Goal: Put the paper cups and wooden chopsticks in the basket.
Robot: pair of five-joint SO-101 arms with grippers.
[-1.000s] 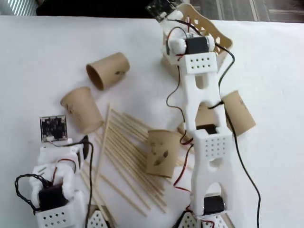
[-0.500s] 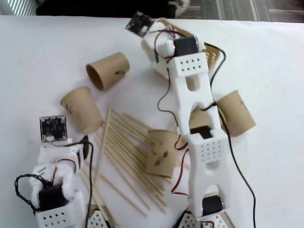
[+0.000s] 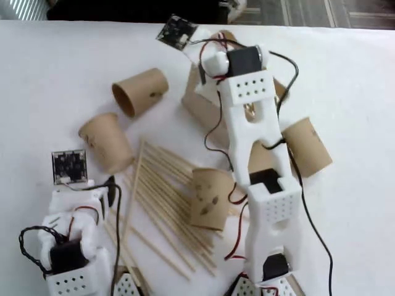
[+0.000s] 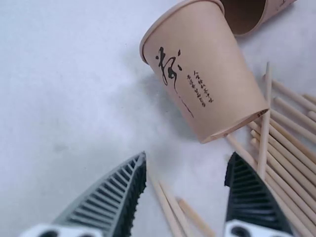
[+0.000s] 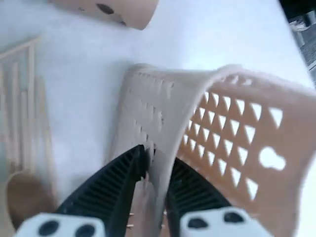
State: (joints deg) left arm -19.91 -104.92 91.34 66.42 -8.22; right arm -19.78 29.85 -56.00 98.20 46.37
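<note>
Left claw (image 4: 187, 163) spread wide; right claw (image 5: 156, 157) clamped.

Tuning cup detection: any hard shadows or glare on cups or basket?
Left wrist view: the paper cup casts a soft shadow on the table, no glare. High view: even light, faint shadows by the chopsticks. Right wrist view: no glare on the basket held by the right gripper.

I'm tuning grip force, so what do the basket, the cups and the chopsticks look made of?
Basket: probably moulded plastic, smooth beige, with a regular lattice of holes.
Cups: paper, matte tan, rolled rim, printed marks.
Chopsticks: pale unfinished wood or bamboo, judging by thin, dull sticks.
</note>
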